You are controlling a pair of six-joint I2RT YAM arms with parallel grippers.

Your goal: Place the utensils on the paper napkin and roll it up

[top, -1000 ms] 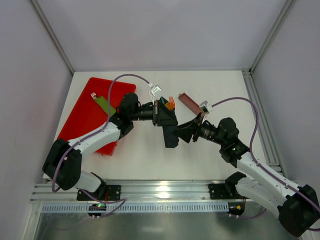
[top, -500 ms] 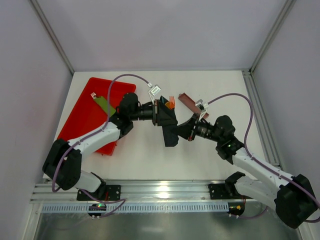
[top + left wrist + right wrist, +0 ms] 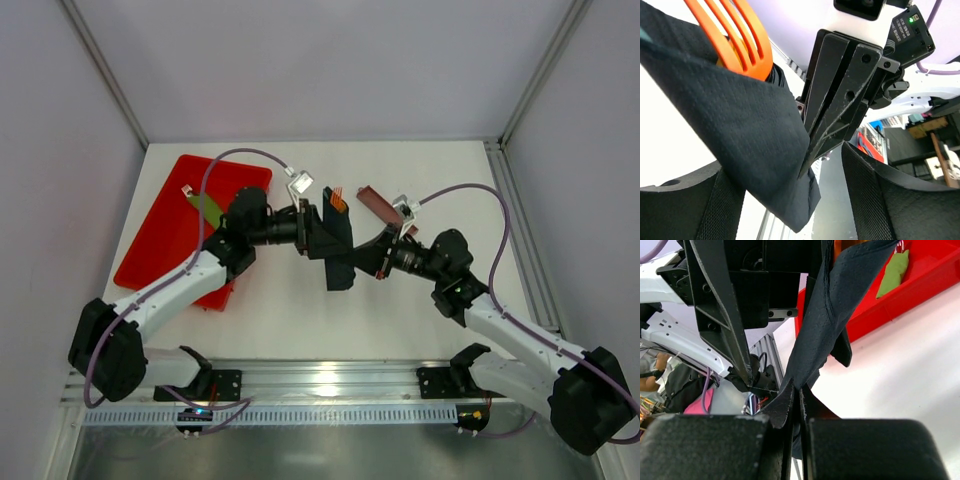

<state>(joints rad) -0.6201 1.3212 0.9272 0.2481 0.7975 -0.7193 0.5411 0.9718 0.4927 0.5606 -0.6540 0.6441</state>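
The right pincer [image 3: 798, 394] was pressed together on the lower edge of the black napkin [image 3: 822, 315], which rose folded from the pinch toward the top of that wrist view. The left pincer [image 3: 785, 167] was spread. The napkin lay against its finger at the lower left of its own view and stood clear of the finger at the lower right. An orange fork [image 3: 735, 35] stuck its tines out of the fold at the upper left. From overhead, the bundle sat mid-frame between the arms above the white surface [image 3: 290, 310]. A brown tray [image 3: 378, 207] lay just to its upper right. A red tray [image 3: 165, 240] holding a green piece [image 3: 210, 210] sat at the left.
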